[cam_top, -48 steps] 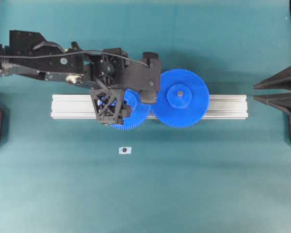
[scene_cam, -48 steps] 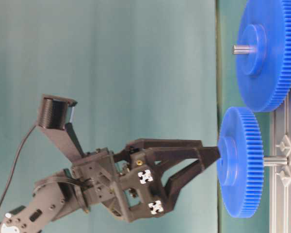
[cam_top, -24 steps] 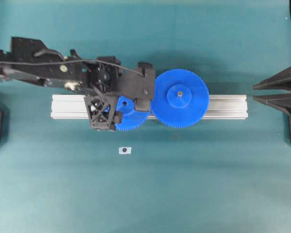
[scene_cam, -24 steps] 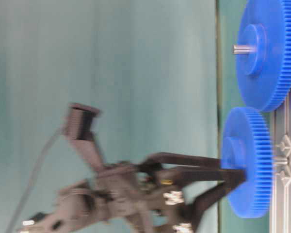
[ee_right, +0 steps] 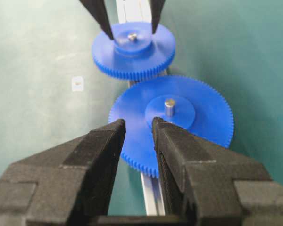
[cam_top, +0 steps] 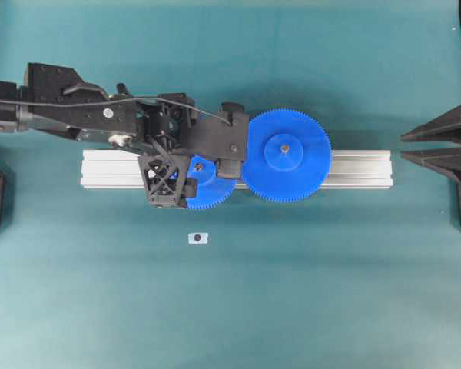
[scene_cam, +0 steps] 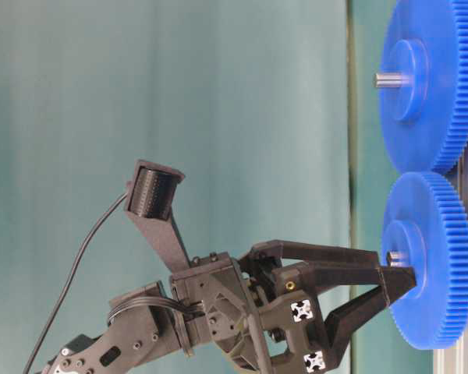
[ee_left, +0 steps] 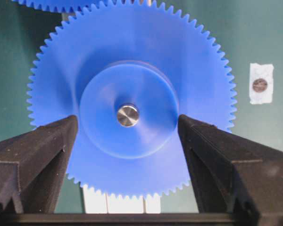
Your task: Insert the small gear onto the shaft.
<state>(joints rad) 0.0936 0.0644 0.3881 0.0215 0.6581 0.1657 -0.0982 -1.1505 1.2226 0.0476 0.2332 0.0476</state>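
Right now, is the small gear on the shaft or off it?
On: the shaft tip shows through the small gear hub, and the gear lies flat beside the larger gear.

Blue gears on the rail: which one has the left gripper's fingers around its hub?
The small gear, at the left of the overhead view. The left gripper straddles its hub with open jaws; the larger gear beside it stands free.

Even, bright lighting; soft shadows
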